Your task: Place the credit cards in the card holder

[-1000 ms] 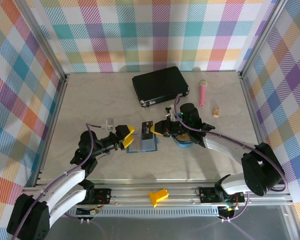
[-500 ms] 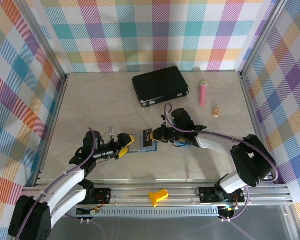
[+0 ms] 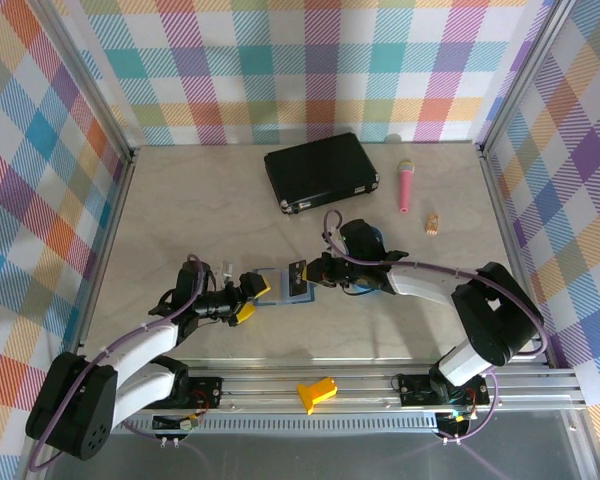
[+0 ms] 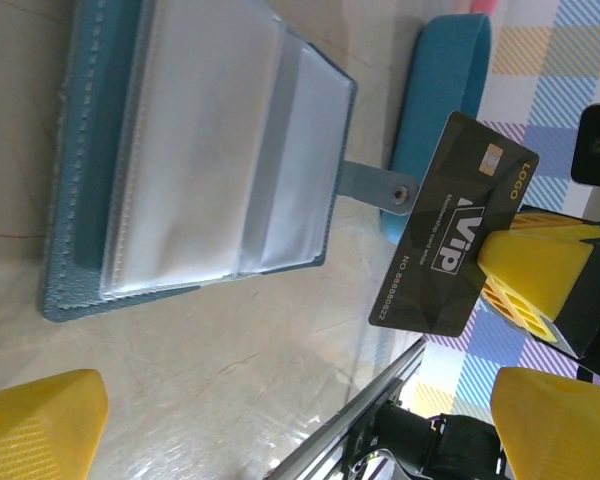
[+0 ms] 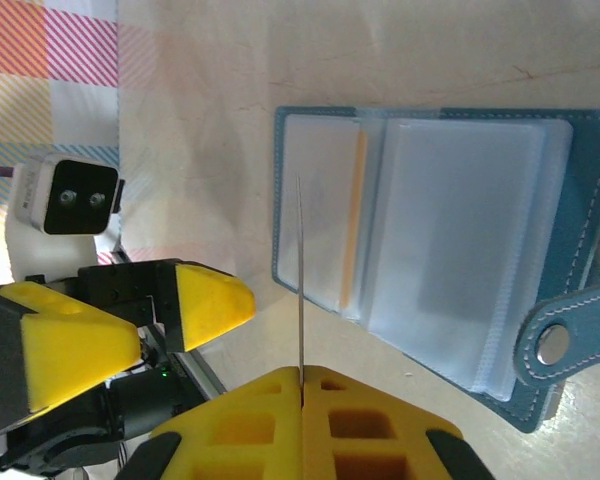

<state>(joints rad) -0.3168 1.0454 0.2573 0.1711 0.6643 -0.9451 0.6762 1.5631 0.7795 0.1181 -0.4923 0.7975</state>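
Note:
The card holder [image 3: 284,285] lies open on the table, teal with pale pockets [image 4: 200,150] and a clasp tab [image 5: 565,340]. The pockets are empty. My right gripper [image 3: 313,270] is shut on a black credit card [image 4: 455,225] printed VIP. It holds the card on edge [image 5: 300,270] just above the holder's right pocket, with the jaws [image 5: 302,375] pinching its right long edge. My left gripper [image 3: 242,298] stands open to the left of the holder, its yellow fingers [image 5: 210,295] apart and empty [image 4: 300,430].
A blue oval tray [image 4: 440,90] lies just right of the holder, under my right arm. A black case [image 3: 320,170], a pink stick [image 3: 406,187] and a small tan piece [image 3: 432,223] lie at the back. A yellow part [image 3: 317,391] rests on the front rail.
My right gripper has carried the black card down to the holder's open pockets. My left gripper has drawn back slightly toward the near left, still open.

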